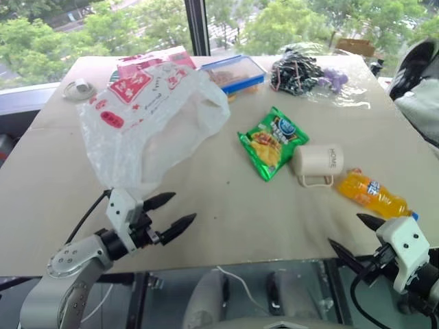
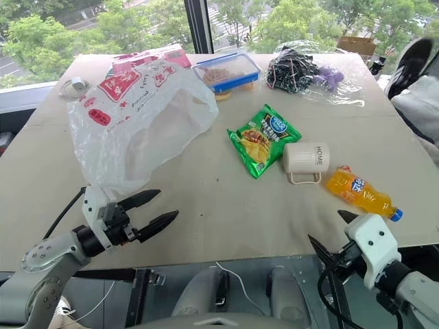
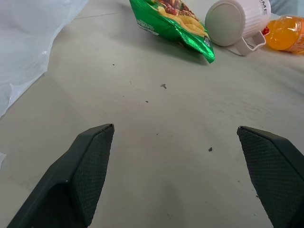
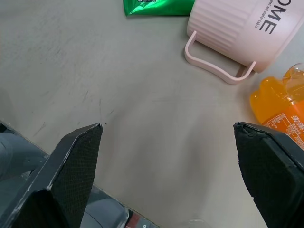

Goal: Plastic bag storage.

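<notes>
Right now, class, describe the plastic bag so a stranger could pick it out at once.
On the table, look left of the green snack packet, just beyond the left gripper. The plastic bag lies crumpled there. It is the biggest thing on the table, translucent white film with red printed labels.

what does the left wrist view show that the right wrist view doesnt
Left wrist view: an edge of the plastic bag, the printed front of the green snack packet, and the left end effector with its fingers wide apart.

Right wrist view: the mug's handle and "HOME" lettering, the bottle's label, the table's near edge, and the right end effector, open too.

Both share the table, the cream mug lying on its side, the orange drink bottle, and at least a corner of the snack packet.
</notes>
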You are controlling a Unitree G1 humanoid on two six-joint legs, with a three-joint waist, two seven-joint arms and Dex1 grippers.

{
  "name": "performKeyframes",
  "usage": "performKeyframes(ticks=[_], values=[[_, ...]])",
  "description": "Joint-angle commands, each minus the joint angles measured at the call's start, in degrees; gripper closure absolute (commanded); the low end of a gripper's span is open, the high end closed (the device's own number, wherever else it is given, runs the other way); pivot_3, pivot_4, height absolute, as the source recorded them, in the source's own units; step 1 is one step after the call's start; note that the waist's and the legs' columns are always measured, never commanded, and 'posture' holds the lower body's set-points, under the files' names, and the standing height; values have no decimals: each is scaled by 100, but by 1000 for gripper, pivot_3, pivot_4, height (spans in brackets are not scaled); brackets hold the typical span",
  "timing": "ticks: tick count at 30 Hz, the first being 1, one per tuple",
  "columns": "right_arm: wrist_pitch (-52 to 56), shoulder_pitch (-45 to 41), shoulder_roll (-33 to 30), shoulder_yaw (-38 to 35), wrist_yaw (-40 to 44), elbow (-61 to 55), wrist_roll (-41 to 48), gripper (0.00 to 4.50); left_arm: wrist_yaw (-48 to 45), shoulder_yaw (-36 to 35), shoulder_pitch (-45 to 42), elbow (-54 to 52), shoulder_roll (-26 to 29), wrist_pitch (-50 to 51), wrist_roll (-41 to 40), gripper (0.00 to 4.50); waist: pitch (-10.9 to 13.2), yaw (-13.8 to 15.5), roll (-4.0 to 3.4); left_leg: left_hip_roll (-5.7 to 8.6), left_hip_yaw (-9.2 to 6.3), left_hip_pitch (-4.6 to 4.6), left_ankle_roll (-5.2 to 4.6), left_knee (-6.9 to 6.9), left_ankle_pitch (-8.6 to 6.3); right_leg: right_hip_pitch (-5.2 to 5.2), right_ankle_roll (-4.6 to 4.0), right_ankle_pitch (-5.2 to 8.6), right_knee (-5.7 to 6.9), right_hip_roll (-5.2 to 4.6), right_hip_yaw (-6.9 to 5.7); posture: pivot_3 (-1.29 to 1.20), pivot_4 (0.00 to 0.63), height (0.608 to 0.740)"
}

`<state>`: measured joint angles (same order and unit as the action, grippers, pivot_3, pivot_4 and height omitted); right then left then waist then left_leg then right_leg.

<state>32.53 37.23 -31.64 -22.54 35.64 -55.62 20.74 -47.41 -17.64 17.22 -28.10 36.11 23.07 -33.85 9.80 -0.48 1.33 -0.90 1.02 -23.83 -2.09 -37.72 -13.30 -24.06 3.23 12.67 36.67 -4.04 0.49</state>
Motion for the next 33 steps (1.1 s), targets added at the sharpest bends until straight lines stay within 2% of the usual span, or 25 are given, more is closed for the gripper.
performKeyframes(ticks=[1,11,16,20,24,28,30,33], values=[[-54,-198,-62,-43,-85,-49,12,0,-116,8,26,-260,-13,-251,-12,127,0,-1,0,0,0,0,0,0,0,0,0,0,0,0,-1,0,150,740],[545,-937,-277,234,-541,-118,-86,0,-357,336,-249,-214,21,-648,74,127,0,33,0,2,3,0,-23,8,13,-1,-16,-8,-6,2,-7,0,150,740],[759,-1285,-608,-446,-187,-18,504,0,-411,457,-879,-127,80,-607,-35,127,1,102,1,4,5,2,-27,8,14,1,-6,-3,-6,4,-7,0,150,740],[1242,-1724,-1053,-1325,41,247,1176,0,-322,518,-1684,30,-2,-395,-343,127,1,128,4,4,6,2,-28,7,15,2,-10,-6,-6,36,-4,0,150,740],[1601,-1839,-1763,-1627,171,429,1029,0,-164,584,-2097,-17,-28,-43,-594,127,-1,127,5,16,5,2,-30,7,15,6,-22,-14,-6,38,-1,0,150,740],[1758,-2056,-1821,-1741,170,508,1279,0,597,264,-1728,-366,-388,28,-670,127,0,101,6,16,10,4,-36,8,12,7,-21,-14,-7,43,10,0,150,740],[1728,-2082,-1804,-1631,127,520,1219,0,1076,-86,-1339,-579,-709,-437,-247,127,1,105,8,15,13,4,-37,8,11,7,-19,-14,-7,42,14,0,150,740],[1695,-2094,-1736,-1433,102,511,1227,0,955,-615,93,-1105,-950,-830,-67,127,-1,78,16,12,15,7,-37,8,10,8,-22,-14,-8,43,16,0,150,740]])
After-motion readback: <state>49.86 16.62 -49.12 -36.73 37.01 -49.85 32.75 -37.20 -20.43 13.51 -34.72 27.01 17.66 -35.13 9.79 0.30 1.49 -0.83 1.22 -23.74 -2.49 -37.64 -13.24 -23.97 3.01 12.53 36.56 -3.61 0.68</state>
